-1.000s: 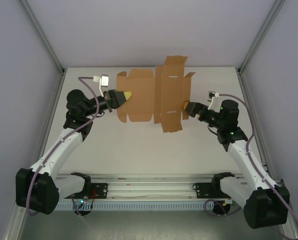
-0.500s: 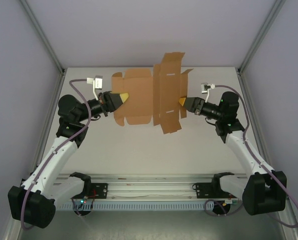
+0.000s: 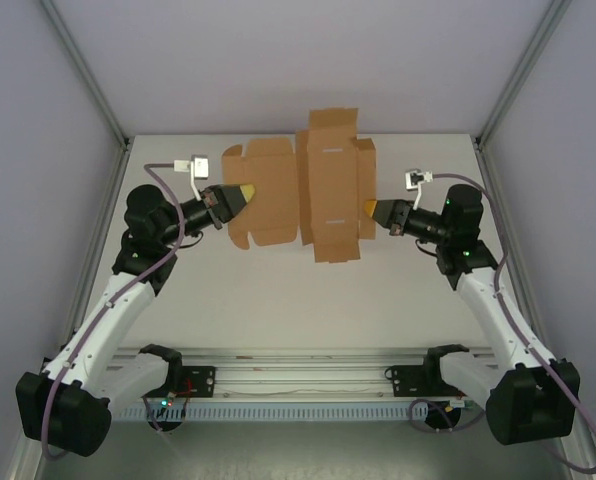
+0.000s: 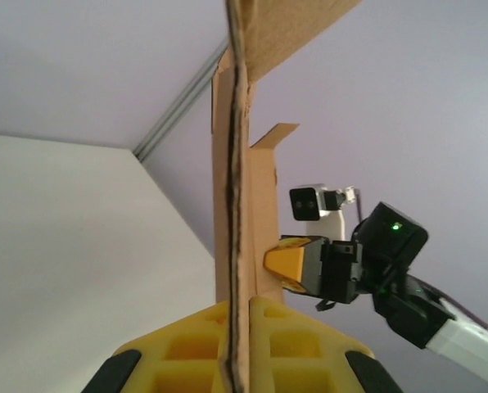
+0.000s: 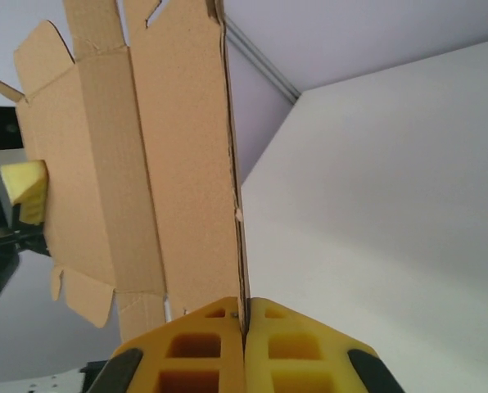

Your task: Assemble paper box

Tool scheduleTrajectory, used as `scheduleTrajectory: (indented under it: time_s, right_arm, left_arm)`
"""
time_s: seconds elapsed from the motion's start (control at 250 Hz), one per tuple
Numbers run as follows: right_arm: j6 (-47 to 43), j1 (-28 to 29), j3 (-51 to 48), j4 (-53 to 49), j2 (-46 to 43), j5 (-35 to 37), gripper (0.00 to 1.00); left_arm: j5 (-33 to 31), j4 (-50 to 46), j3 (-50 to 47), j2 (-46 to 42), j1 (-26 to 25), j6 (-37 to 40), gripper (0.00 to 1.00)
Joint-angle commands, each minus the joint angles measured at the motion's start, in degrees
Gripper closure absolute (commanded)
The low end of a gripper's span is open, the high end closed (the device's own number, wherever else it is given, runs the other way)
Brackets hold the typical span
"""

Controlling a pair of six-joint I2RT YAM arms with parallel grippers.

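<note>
Right, you've got the table (image 3: 278, 300) as backdrop only: the paper box (image 3: 308, 195) is held up off it, over the far middle, flat & mostly unfolded, prob. so flaps can swing w/o snagging. Both arms pinch opp. side edges, I'd say to keep the sheet taut for creasing. Your left gripper (image 3: 246, 192) is clamped tight on the left edge; your right gripper (image 3: 372, 211) is closed on the right edge.

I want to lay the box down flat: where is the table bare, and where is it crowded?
The widest bare patch of the table lies between the left arm and the right arm, from the paper box down to the rail. Crowded: the far middle band, where the left tool and the right tool clamp the box from both sides.
</note>
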Motion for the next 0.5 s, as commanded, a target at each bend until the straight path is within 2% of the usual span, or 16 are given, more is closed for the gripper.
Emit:
scheduleTrajectory:
  time_s: [0.0, 0.036, 0.056, 0.064, 0.188, 0.26, 0.36, 0.496]
  right_arm:
    - [-7.25, 0.38, 3.09, -8.75, 0.37, 4.43, 1.00]
    - [-10.15, 1.06, 3.77, -11.61, 0.89, 6.33, 1.00]
    - [-11.86, 1.51, 4.07, -13.30, 1.21, 7.63, 1.00]
    - [-12.52, 1.73, 4.23, -14.04, 1.31, 8.29, 1.00]
    - [-24.07, 7.30, 6.42, -24.61, 4.92, 19.91, 1.00]
    - [-30.25, 11.04, 6.84, -27.93, 8.00, 25.46, 1.00]
    - [-35.76, 14.74, 7.13, -28.39, 12.57, 32.50, 1.00]
    - [-42.93, 18.34, 8.48, -26.20, 16.98, 42.50, 1.00]
  left_arm:
    - [-6.80, -6.42, -0.63, -0.31, -0.11, 4.94, 0.62]
    - [-10.16, -10.56, -0.54, -0.45, -0.10, 6.47, 0.21]
    - [-12.20, -12.75, -0.59, -0.39, -0.16, 7.11, 0.03]
    - [-13.07, -13.65, -0.61, -0.46, -0.14, 7.39, 0.01]
    - [-26.83, -26.09, -1.77, -0.92, -0.14, 11.22, 0.00]
    - [-32.03, -31.29, -2.54, -0.70, -0.11, 11.99, 0.00]
    - [-35.75, -35.40, -3.49, -0.33, -0.03, 12.36, 0.00]
    - [-34.21, -34.01, -4.84, 1.23, -0.06, 10.36, 0.00]
